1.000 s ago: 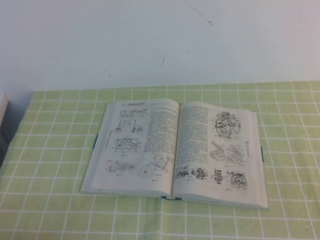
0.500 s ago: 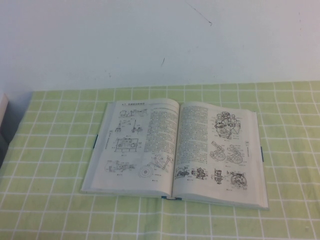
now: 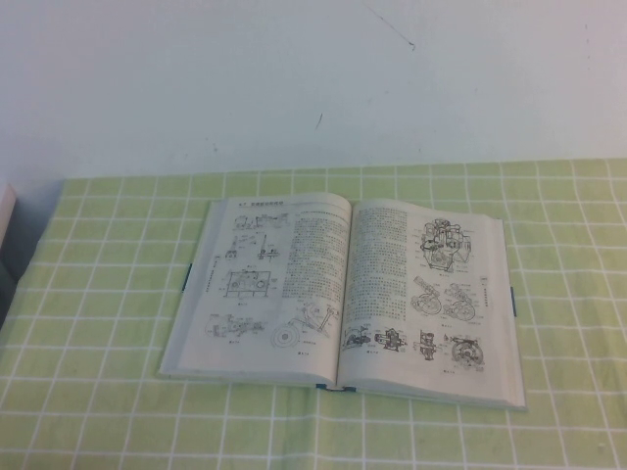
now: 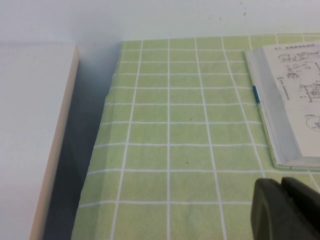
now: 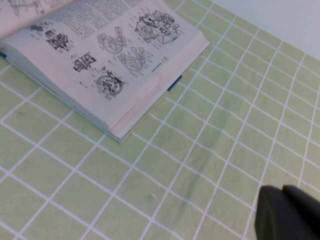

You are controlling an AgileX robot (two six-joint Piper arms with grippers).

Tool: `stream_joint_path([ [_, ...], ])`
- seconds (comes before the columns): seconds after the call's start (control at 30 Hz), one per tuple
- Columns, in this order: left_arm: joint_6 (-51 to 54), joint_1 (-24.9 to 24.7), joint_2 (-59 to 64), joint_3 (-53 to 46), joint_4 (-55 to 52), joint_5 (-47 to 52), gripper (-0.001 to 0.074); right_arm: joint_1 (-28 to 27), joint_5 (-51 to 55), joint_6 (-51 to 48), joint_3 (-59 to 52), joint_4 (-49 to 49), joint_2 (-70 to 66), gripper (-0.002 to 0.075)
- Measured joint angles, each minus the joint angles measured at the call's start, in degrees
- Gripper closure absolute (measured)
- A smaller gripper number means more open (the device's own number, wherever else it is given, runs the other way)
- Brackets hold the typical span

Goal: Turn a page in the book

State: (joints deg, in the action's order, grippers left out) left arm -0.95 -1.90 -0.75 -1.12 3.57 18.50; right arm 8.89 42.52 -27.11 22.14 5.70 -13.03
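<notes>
The book (image 3: 338, 299) lies open and flat on the green checked cloth, small dark blue patches showing on its pale cover edges. Its right-hand page (image 3: 426, 294) has text columns above machine cross-section drawings; the left-hand page (image 3: 260, 289) has line diagrams beside a text column. Neither gripper shows in the high view. In the left wrist view, my left gripper (image 4: 281, 186) is shut and empty over the cloth, short of the book's left corner (image 4: 290, 100). In the right wrist view, my right gripper (image 5: 282, 192) is shut and empty over the cloth, apart from the book's right side (image 5: 105, 60).
The green checked tablecloth (image 3: 98, 411) covers the table up to a white wall behind. A white box or panel (image 4: 30, 140) stands off the table's left edge, with a dark gap beside it. Open cloth lies on both sides of the book.
</notes>
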Motion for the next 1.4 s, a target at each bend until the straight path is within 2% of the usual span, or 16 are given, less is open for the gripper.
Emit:
stream_joint_path([
  [0.2, 0.0, 0.0, 0.0, 0.0, 0.0, 0.0, 0.0739, 0.0, -5.0, 0.0, -3.8, -1.6, 1.0, 0.0728],
  [0.33, 0.0, 0.0, 0.0, 0.0, 0.0, 0.0, 0.0739, -0.1, -13.3, 1.1, -9.3, -3.2, 4.2, 0.0728],
  [0.57, 0.0, 0.0, 0.0, 0.0, 0.0, 0.0, 0.0739, -4.3, -24.8, 6.1, -21.4, -3.5, 12.4, 0.0728],
  [0.77, 0.0, 0.0, 0.0, 0.0, 0.0, 0.1, 0.0739, -8.0, -22.5, 11.9, -23.5, -4.0, 13.7, 0.0728],
  [1.4, 0.0, 0.0, 0.0, 0.0, 0.0, 0.1, 0.0739, -8.4, -22.4, 16.1, -23.5, -4.6, 13.7, 0.0728],
])
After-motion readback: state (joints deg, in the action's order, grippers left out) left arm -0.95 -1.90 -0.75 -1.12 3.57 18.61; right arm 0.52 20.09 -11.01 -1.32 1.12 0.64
